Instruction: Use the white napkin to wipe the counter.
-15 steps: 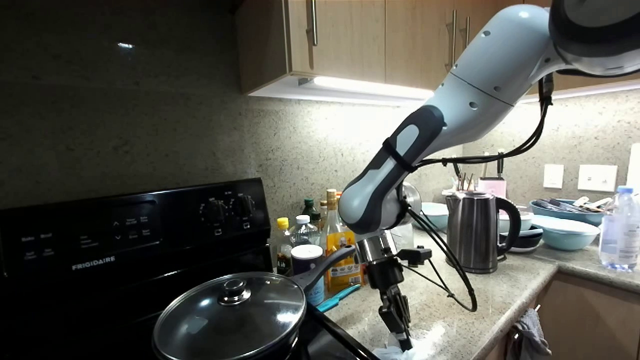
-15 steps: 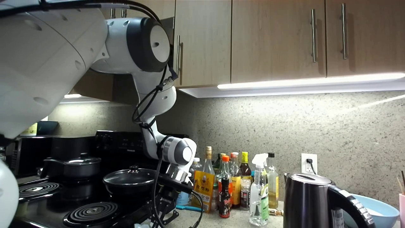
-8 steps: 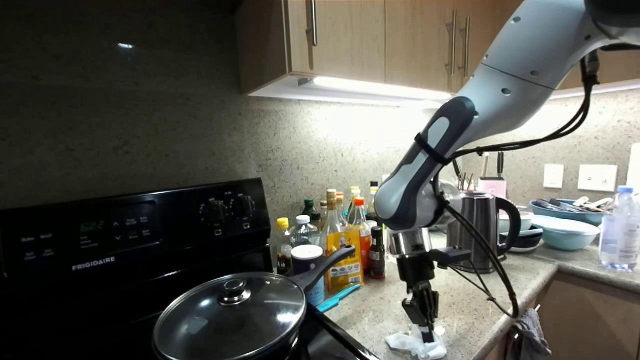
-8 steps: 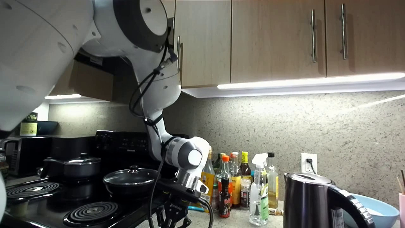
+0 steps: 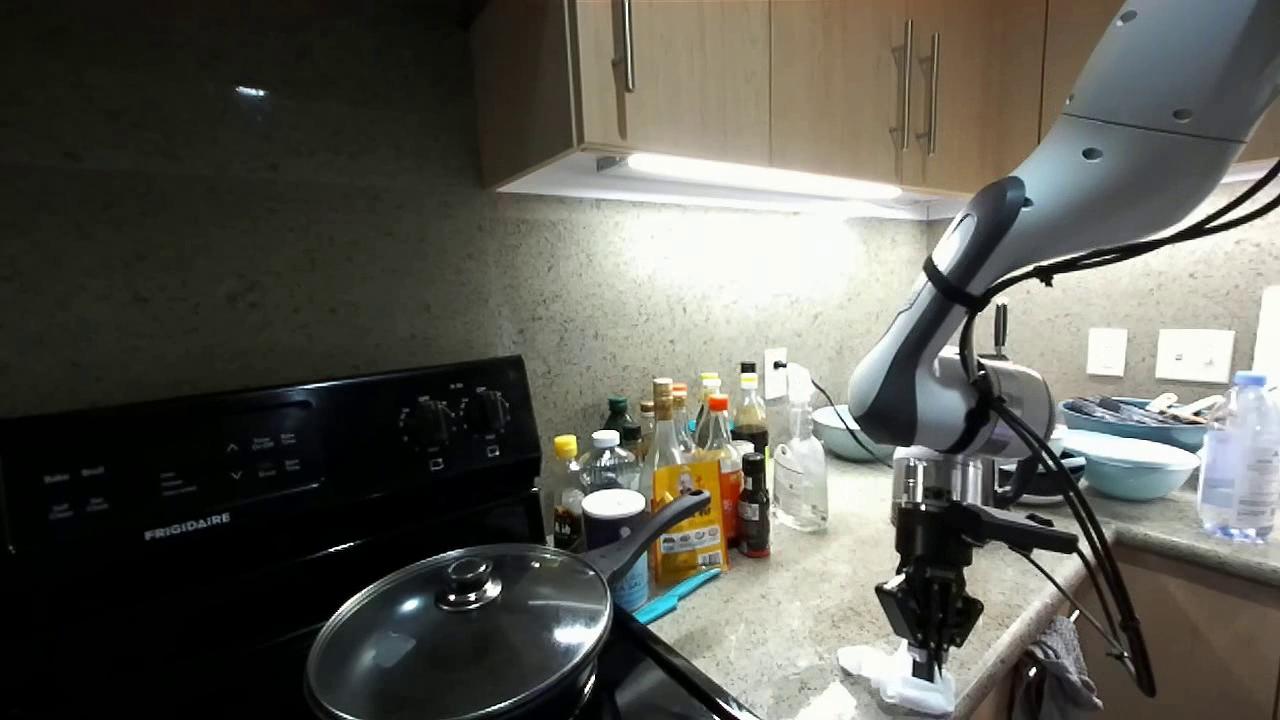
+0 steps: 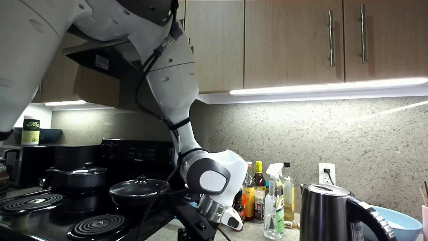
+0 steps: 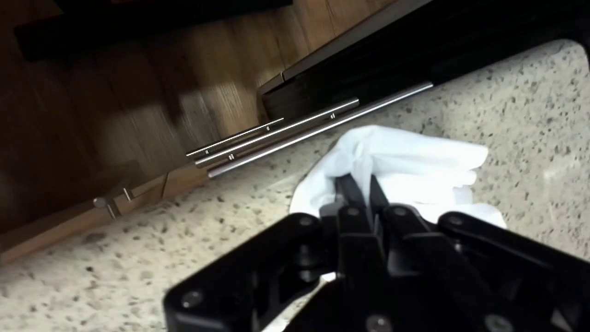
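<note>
I have the napkin (image 7: 405, 159) in my gripper (image 7: 362, 186), resting on the counter (image 5: 780, 615) near its front edge. Left of the counter sits the stove (image 5: 265, 465), a pan (image 5: 465, 640) on it. Bottles (image 5: 718, 440) cluster along the back edge, bowls (image 5: 1135, 475) toward the far back corner.

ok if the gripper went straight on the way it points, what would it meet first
The speckled countertop, most likely: the gripper points down at it with the crumpled white napkin pinched in its grip. Whether any gap lies beneath is hard to judge.
</note>
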Robot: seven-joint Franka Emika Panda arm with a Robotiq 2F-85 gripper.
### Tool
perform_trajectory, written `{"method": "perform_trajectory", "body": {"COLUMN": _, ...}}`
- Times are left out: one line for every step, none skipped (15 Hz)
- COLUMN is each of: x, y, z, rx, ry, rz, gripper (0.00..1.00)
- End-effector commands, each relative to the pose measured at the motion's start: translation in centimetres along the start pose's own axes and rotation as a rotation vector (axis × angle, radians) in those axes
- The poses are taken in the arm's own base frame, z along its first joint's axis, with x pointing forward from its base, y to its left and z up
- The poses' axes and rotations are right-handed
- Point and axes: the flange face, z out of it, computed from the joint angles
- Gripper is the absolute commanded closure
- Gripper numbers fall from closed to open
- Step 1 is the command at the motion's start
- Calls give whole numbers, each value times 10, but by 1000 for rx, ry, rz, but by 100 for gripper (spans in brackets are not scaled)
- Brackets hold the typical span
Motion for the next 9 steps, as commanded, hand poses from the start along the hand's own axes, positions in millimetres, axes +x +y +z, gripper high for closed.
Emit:
{"method": "perform_trajectory", "body": {"x": -22, "y": 77, "z": 18, "rx": -1, "ry": 96, "rz": 181, "gripper": 94}}
{"method": "perform_trajectory", "body": {"x": -26, "y": 93, "z": 12, "rx": 16, "ry": 124, "rz": 234, "gripper": 94}}
{"method": "perform_trajectory", "body": {"x": -30, "y": 109, "z": 8, "rx": 31, "ry": 152, "rz": 289, "gripper": 94}}
{"method": "perform_trajectory", "body": {"x": -34, "y": 126, "z": 3, "rx": 47, "ry": 182, "rz": 346, "gripper": 94}}
{"method": "perform_trajectory", "body": {"x": -39, "y": 142, "z": -1, "rx": 71, "ry": 215, "rz": 400, "gripper": 94}}
{"method": "perform_trajectory", "body": {"x": -45, "y": 148, "z": -5, "rx": 99, "ry": 260, "rz": 427, "gripper": 94}}
{"method": "perform_trajectory", "body": {"x": -43, "y": 129, "z": -16, "rx": 172, "ry": 266, "rz": 322, "gripper": 94}}
{"method": "perform_trajectory", "body": {"x": -32, "y": 122, "z": -31, "rx": 166, "ry": 236, "rz": 361, "gripper": 94}}
{"method": "perform_trajectory", "body": {"x": -35, "y": 126, "z": -31, "rx": 186, "ry": 251, "rz": 344, "gripper": 94}}
